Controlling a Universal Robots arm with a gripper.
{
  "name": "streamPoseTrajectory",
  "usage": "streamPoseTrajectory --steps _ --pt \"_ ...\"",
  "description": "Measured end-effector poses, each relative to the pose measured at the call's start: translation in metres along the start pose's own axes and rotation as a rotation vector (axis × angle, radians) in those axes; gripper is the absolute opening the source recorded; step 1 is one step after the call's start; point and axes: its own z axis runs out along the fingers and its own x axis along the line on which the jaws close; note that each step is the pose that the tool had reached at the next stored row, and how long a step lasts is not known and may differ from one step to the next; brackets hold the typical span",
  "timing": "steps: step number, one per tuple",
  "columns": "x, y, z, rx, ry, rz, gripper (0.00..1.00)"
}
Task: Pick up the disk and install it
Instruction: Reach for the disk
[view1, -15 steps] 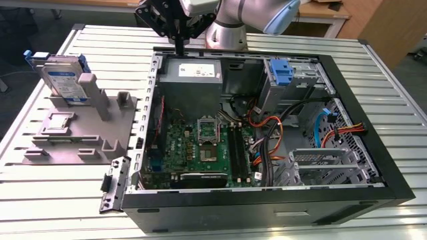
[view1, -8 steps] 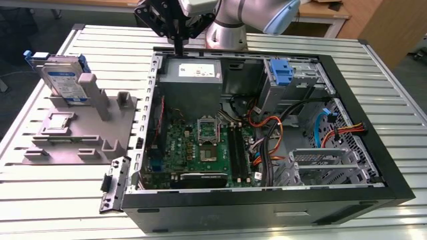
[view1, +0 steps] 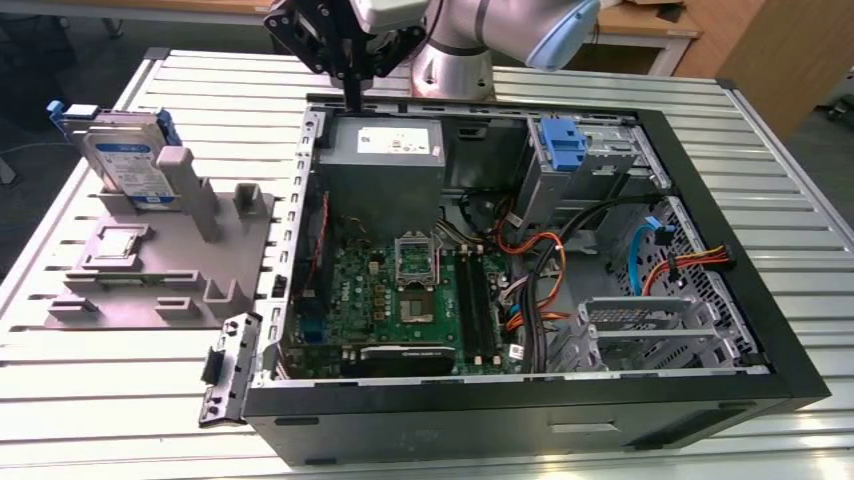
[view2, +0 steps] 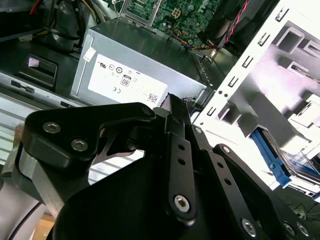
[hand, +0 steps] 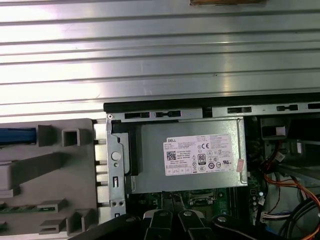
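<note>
The disk (view1: 130, 160), a silver drive with a white-and-blue label in a blue carrier frame, stands upright in a grey fixture (view1: 160, 265) at the exterior view's left, outside the computer case. Its blue frame (view2: 272, 157) shows in the second wrist view, and a blue edge (hand: 17, 135) shows in the first wrist view. My gripper (view1: 354, 105) hangs above the case's back edge, over the power supply and well apart from the disk. Its thin black fingers are pressed together with nothing between them, as both wrist views show (view2: 172, 102) (hand: 170, 199).
The open black computer case (view1: 747, 330) lies on a slatted metal table (view1: 107, 390). Inside are the grey power supply (view1: 387, 150), a green motherboard (view1: 400, 300), an upright blue latch (view1: 566, 140), orange and blue cables (view1: 641, 250) and a metal drive cage (view1: 641, 330).
</note>
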Motion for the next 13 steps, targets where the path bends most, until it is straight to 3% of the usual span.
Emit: streamPoseTrajectory --steps 9,13 --pt "0.0086 -0.0007 0.0006 -0.0001 0.0000 0.000 0.10" --pt "0.0166 -0.0013 0.0007 0.0000 0.0001 0.000 0.10"
